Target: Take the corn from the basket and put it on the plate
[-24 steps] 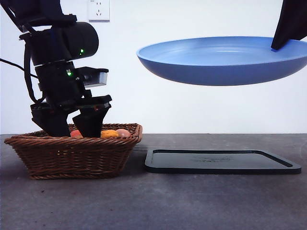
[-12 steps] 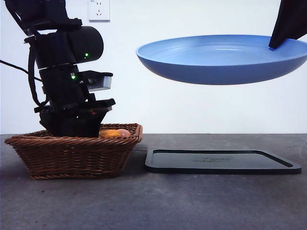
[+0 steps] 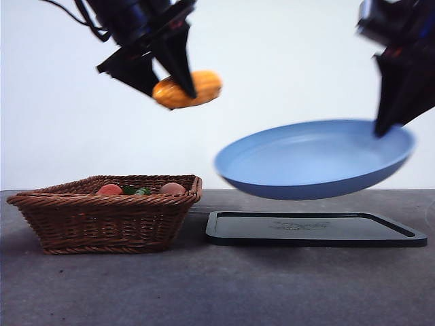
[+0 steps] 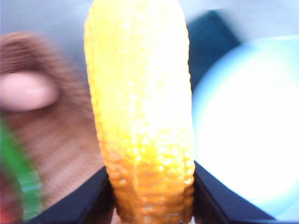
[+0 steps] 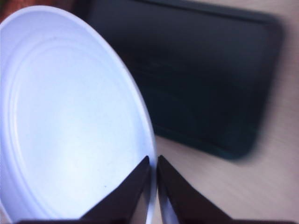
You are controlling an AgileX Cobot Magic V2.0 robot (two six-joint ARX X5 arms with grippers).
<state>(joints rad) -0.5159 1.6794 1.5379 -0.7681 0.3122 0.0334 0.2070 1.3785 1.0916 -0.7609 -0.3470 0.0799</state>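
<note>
- Up and out of the basket (image 3: 105, 214) since a second ago: left tool (image 3: 178, 87), jaws clamped on the corn (image 3: 188, 89), now high above the rim.
- Lower than before and tipped toward the basket: the plate (image 3: 316, 161), pinched at its edge between the nearly closed jaws of the right tool (image 3: 382, 129), over the black tray (image 3: 316, 229).
- Pick done, by the look of it; only the drop onto the plate left.
- Corn stubby, ridged, yellow-orange; basket dark woven wicker, holding pinkish fruits (image 3: 172, 188) and something green, perhaps a vegetable; plate smooth, glossy, light blue; surface grey, matte.
</note>
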